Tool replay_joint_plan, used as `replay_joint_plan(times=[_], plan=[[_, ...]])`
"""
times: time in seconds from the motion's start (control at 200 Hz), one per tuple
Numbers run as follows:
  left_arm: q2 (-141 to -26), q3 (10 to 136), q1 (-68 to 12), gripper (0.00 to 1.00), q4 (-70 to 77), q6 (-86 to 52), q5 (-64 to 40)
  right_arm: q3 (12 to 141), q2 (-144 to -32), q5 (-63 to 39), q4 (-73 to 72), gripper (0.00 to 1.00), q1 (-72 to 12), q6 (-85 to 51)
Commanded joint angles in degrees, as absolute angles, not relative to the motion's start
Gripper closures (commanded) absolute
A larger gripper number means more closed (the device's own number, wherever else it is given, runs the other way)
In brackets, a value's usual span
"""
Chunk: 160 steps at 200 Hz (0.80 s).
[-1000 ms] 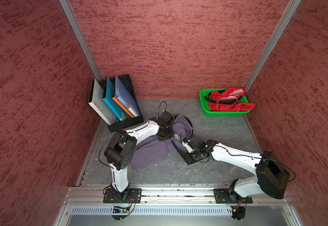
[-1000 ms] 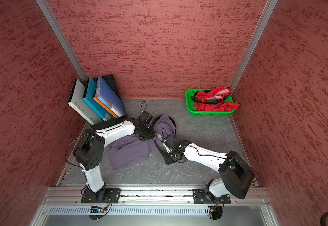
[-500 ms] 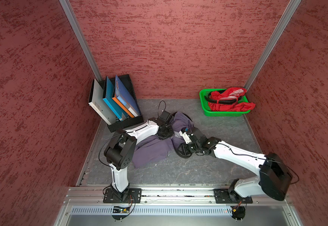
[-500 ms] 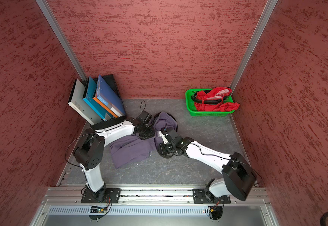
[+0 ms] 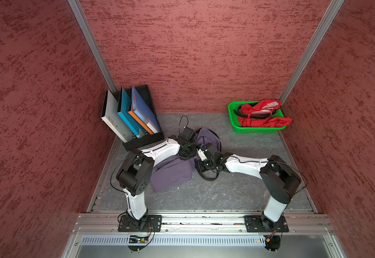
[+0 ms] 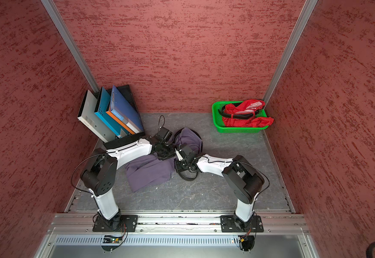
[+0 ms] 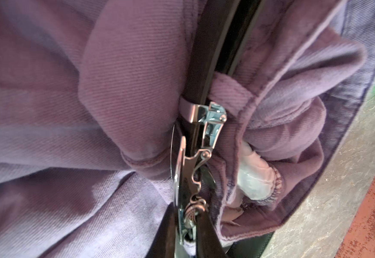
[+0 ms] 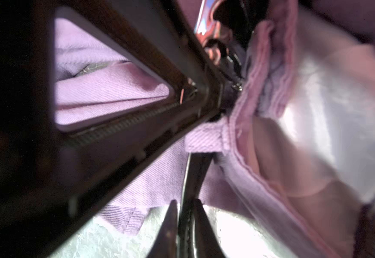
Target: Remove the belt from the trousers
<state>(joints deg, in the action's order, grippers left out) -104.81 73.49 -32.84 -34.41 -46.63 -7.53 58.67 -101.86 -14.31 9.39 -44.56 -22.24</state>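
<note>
**Both claws on the belt, belt not yet out of the loops**

Top views: purple trousers (image 5: 173,172) lie crumpled mid-table. The black belt (image 5: 215,134) edges the waist end at the far side. The left arm (image 5: 159,152) and right arm (image 5: 244,165) meet over that waist end, and the claw tips can't be made out here. A green basket (image 5: 233,111) with red trousers (image 5: 260,121) sits in the far corner, well apart.

Left wrist: the left claw (image 7: 187,225) is nearly closed, pinching the belt at its silver buckle (image 7: 191,178). The strap runs through a fabric loop (image 7: 229,91) on the waistband.

Right wrist (blurry): the right claw (image 8: 185,223) is nearly fully closed with the black strap between its fingers (image 8: 168,227), just beside a fabric loop. The pale lining (image 8: 316,111) shows.
</note>
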Motion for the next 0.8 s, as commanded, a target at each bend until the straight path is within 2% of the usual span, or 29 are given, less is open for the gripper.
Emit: replay_joint_plan(times=[0.0,0.406,0.797], plan=[[-104.4,72.7,-32.6,0.83,-34.1,-47.0,-6.7,57.7,-99.6,-17.5,8.1,0.96,-45.0,-21.3],[-107.7,76.8,-32.1,0.82,-34.5,-46.1,-6.3,51.1,-81.5,-25.0,31.2,1.0,-44.9,-18.9],[-108.5,78.4,-31.2,0.81,-34.8,-45.8,-6.2,49.7,-80.3,-21.3,59.4,1.0,-42.8,-29.5]])
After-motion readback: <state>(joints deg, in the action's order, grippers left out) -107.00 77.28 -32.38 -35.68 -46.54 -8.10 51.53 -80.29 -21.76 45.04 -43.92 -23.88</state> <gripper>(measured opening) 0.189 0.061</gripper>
